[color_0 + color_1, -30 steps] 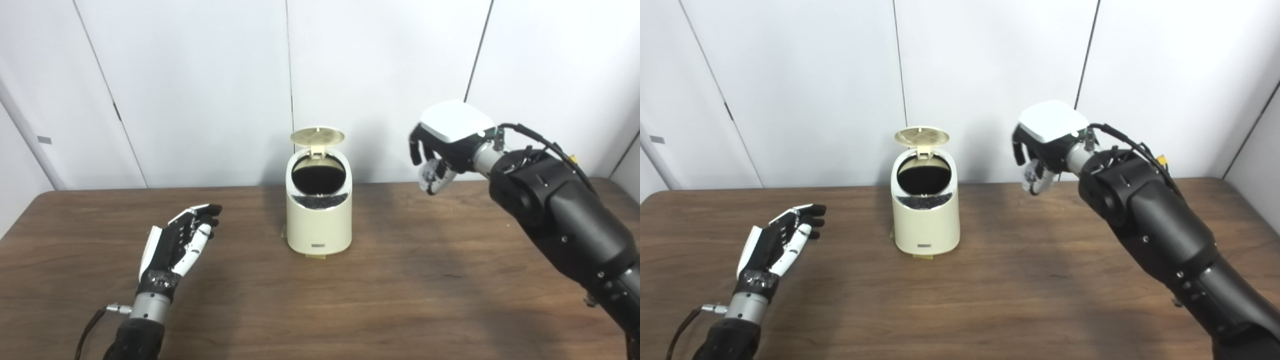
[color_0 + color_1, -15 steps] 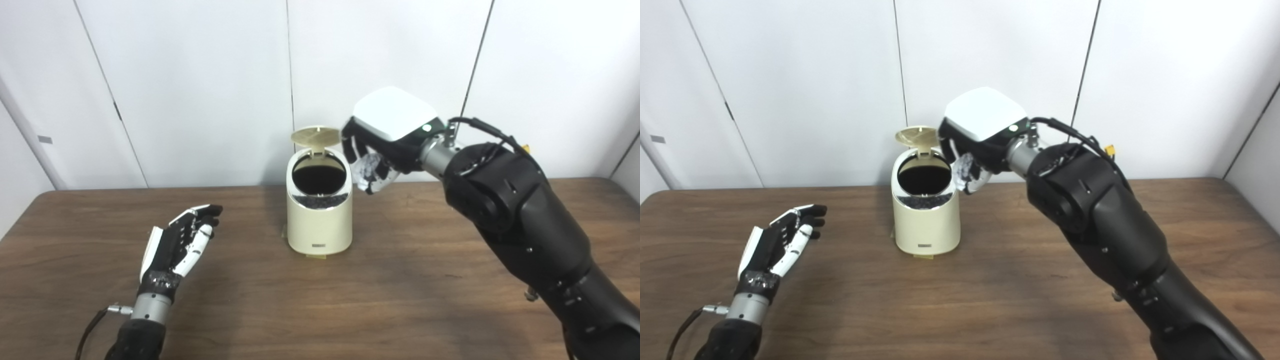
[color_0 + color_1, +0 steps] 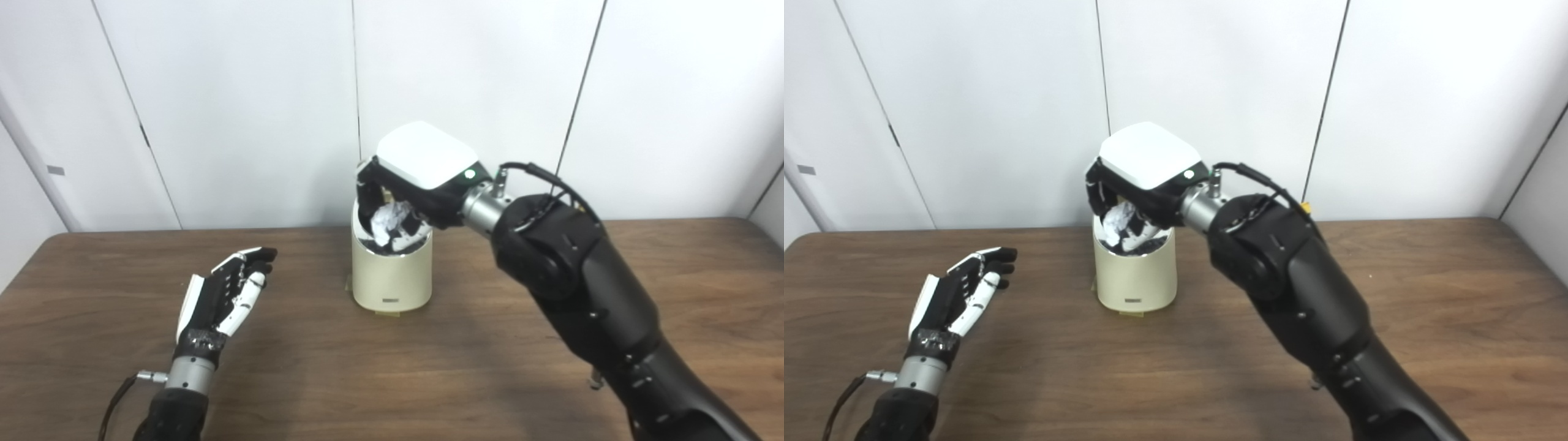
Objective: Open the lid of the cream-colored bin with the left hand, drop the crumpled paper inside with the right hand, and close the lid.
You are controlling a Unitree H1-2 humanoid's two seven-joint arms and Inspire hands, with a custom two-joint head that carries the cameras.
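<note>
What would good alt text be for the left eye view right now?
A robot's right hand holds crumpled paper over the mouth of a cream-colored bin on a wooden table. Its left hand rests open to the bin's left, apart from it.

Bright, even light; soft focus

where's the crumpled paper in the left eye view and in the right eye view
Left eye view: the crumpled white paper sits just left of picture centre, in the right hand, at the mouth of the cream-colored cylindrical bin.
Right eye view: the same paper lies further left of centre, again under that hand at the bin's mouth.
Shared landmark: the bin on the brown wooden table; the open left hand rests to its left.
</note>
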